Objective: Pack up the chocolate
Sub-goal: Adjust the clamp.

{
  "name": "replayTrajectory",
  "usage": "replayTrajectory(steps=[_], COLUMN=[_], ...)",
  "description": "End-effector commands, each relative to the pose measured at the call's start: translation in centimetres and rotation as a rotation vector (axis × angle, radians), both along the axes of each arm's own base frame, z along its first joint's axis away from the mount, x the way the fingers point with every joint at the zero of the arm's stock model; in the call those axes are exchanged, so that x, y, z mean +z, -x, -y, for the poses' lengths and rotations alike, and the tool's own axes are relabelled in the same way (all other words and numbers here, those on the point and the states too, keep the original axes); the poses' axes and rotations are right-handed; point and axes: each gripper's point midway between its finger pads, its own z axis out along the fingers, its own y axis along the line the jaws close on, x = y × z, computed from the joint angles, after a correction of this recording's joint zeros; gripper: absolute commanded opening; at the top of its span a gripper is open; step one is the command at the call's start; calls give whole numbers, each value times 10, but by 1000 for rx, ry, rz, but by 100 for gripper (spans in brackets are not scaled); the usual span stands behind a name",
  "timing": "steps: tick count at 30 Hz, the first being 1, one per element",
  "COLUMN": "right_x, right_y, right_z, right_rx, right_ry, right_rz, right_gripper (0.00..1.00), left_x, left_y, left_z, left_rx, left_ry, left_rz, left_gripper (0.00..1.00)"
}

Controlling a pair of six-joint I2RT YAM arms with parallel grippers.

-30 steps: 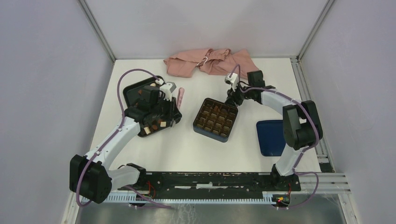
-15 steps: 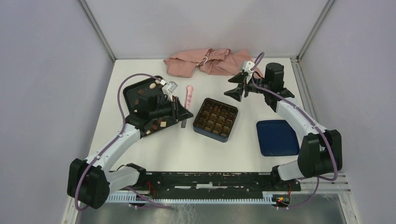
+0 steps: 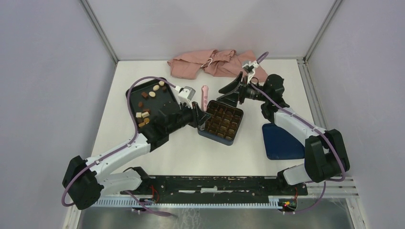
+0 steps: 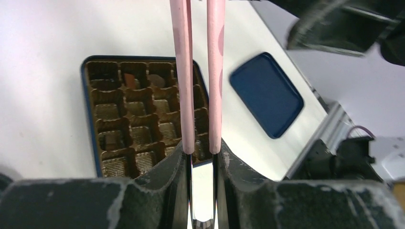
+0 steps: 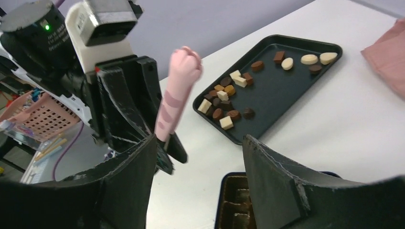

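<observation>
Chocolate (image 3: 143,114) pieces, dark, tan and cream, lie scattered on the black tray (image 3: 165,98); the right wrist view shows the chocolate (image 5: 224,98) too. My left gripper (image 3: 198,114) is shut on pink tongs (image 3: 204,94) at the left edge of the dark blue box (image 3: 220,120). In the left wrist view the tongs (image 4: 183,71) reach over the box (image 4: 143,124), whose brown cells hold a few dark pieces; their tips run out of frame. My right gripper (image 3: 230,93) hovers open over the box's far edge, holding nothing.
A blue lid (image 3: 282,140) lies to the right of the box. A pink cloth (image 3: 212,64) is bunched at the back edge. Grey walls close in the table on three sides. The two grippers are close together over the box.
My left arm swung right from the tray to the box, carrying the tongs. My right gripper opened, lifted off the box's back corner and came back left above its far edge.
</observation>
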Motion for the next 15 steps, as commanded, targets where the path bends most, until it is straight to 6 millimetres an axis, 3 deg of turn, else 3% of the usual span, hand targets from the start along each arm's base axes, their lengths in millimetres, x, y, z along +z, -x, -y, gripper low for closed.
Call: replayTrajectory(steps=[1, 15], right_x=[16, 0], right_y=[-6, -4], right_z=[-14, -31], right_rx=[-42, -85], right_ry=[-10, 31], right_rz=[-69, -132], right_gripper=[72, 72], left_x=[26, 13], left_y=[-25, -19], left_z=[0, 36], left_rx=[175, 181], left_ry=[25, -62], left_rz=[58, 50], left_gripper=[5, 6])
